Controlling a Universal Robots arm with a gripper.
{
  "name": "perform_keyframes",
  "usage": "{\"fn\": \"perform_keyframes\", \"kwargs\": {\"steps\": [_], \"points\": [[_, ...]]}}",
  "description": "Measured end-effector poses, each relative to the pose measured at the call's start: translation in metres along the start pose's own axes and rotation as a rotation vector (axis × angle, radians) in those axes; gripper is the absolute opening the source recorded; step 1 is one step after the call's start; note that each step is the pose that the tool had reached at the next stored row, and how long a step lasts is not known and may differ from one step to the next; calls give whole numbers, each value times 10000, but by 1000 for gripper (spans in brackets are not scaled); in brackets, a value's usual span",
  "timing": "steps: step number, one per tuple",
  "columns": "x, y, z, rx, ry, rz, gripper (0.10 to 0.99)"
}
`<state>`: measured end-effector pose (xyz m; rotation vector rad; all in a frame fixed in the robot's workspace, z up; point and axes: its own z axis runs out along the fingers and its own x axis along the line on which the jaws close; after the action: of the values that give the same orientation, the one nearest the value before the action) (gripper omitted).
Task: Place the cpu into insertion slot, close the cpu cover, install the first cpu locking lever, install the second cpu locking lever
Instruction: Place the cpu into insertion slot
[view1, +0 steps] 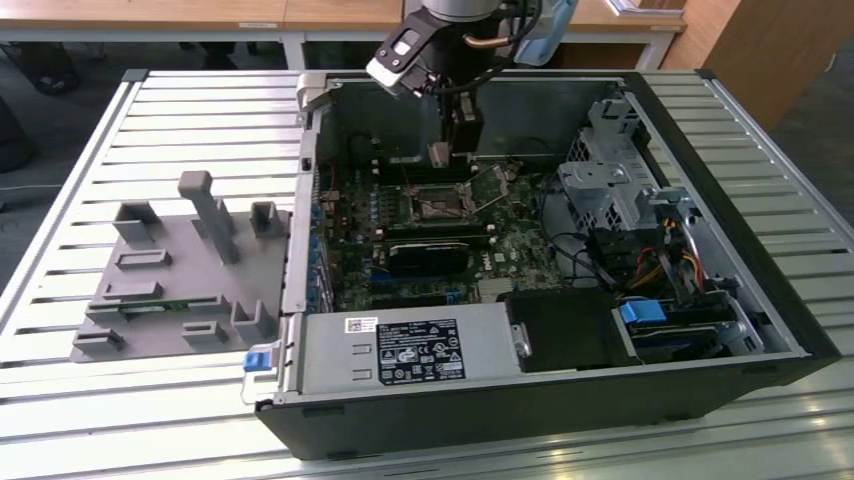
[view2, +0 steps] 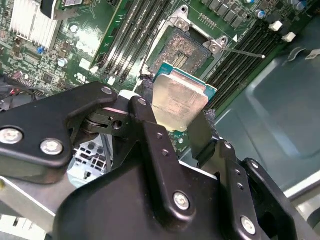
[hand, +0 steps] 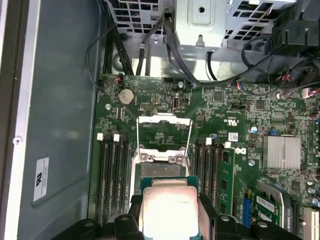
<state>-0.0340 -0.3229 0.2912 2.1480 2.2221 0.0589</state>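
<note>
Gripper (view2: 174, 122) clamps cpu (view2: 179, 97) by edges, tilted, above insertion slot (view2: 181, 50).

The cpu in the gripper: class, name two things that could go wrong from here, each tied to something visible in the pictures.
1. The cpu is pinched by its edges in the gripper, held clear of the insertion slot and not seated. If it is lowered askew, it might land on the metal surround.
2. The cpu cover stands open beside the slot, with memory slots on either side. The gripper could catch either one.
</note>
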Motion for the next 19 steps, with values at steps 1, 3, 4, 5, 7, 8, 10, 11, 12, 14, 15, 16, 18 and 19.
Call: {"fn": "perform_keyframes", "kwargs": {"steps": [1,3,4,5,7,8,10,11,12,14,15,16,18,19], "points": [[4,-2,18,0,1,2,525],[8,-4,55,1,-1,1,525],[12,-5,73,0,0,2,525],[18,-6,91,0,0,3,525],[25,-7,127,0,0,2,525],[28,-8,145,0,1,2,525],[32,-11,182,2,-1,1,525],[33,-12,200,1,-1,1,525],[35,-13,218,1,0,2,525],[39,-17,254,1,0,5,525],[40,-19,273,1,-1,11,525],[40,-21,291,1,-2,36,525],[43,-25,327,3,-10,162,525],[45,-27,344,4,-16,238,525]]}}
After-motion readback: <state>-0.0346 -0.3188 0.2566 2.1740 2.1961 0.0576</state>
